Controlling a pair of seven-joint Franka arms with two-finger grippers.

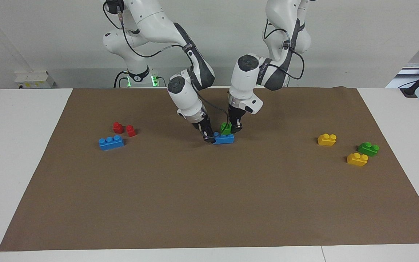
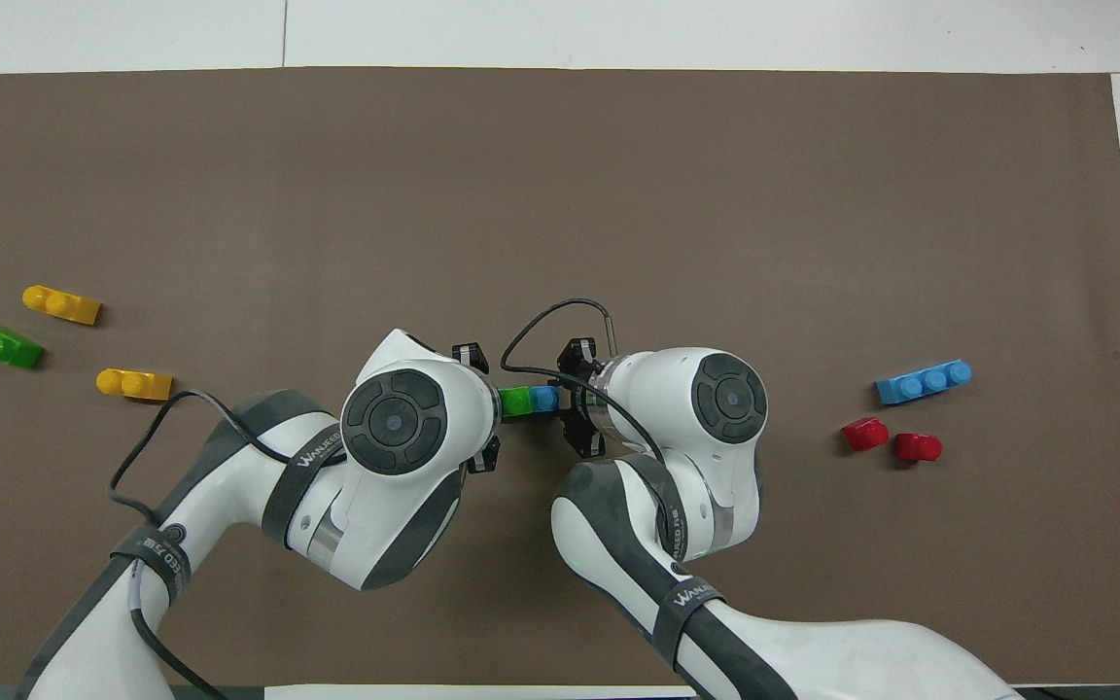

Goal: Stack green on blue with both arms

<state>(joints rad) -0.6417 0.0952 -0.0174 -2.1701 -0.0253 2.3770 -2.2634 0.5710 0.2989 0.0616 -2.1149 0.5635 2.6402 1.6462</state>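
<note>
The bright green two-stud brick (image 1: 226, 127) sits on the end of the blue three-stud brick (image 1: 224, 139) that lies toward the left arm's end of the table, at the middle of the brown mat. My left gripper (image 1: 232, 127) is shut on the green brick from above. My right gripper (image 1: 208, 138) is shut on the other end of the blue brick, low at the mat. In the overhead view the green brick (image 2: 516, 401) and the blue brick (image 2: 546, 399) show between the left gripper (image 2: 492, 402) and the right gripper (image 2: 572, 403); the fingertips are hidden under the hands.
A second blue brick (image 1: 111, 142) and two red bricks (image 1: 118, 127) (image 1: 131, 130) lie toward the right arm's end. Two yellow bricks (image 1: 327, 139) (image 1: 357, 159) and a darker green brick (image 1: 368, 149) lie toward the left arm's end.
</note>
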